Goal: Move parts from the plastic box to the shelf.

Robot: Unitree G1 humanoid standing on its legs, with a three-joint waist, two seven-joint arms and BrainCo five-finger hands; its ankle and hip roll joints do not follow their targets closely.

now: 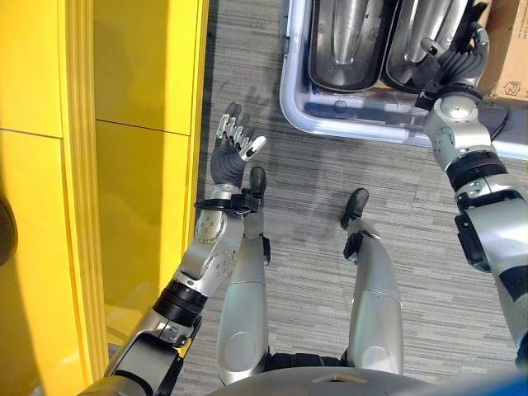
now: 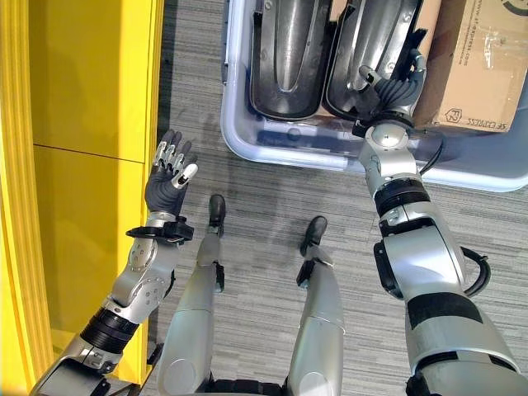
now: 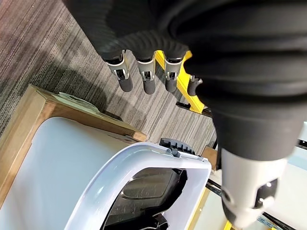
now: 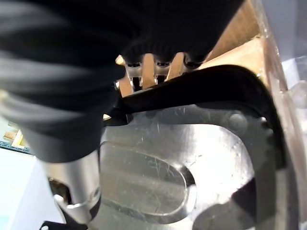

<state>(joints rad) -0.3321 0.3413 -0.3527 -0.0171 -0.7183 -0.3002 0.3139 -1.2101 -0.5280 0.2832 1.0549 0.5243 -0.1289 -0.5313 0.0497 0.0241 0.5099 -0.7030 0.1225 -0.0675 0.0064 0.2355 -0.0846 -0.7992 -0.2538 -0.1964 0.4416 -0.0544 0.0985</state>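
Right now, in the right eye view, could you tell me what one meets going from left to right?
Yellow shelf → left hand → left dark part in the plastic box → right hand open at the right part → cardboard box.

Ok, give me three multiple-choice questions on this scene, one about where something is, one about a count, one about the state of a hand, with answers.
1. Where is the right hand?
A. at the near end of the right-hand part in the plastic box
B. on the yellow shelf
C. on the cardboard box

2. How many dark parts lie in the plastic box?
A. one
B. two
C. four

3. What is the left hand doing?
A. gripping a part
B. pressing on the shelf
C. open, holding nothing

Answers: 1 A, its fingers are open over that part's dark rim. 2 B, the left-hand part lies beside the right-hand one. 3 C, its fingers are straight above the floor beside the shelf.
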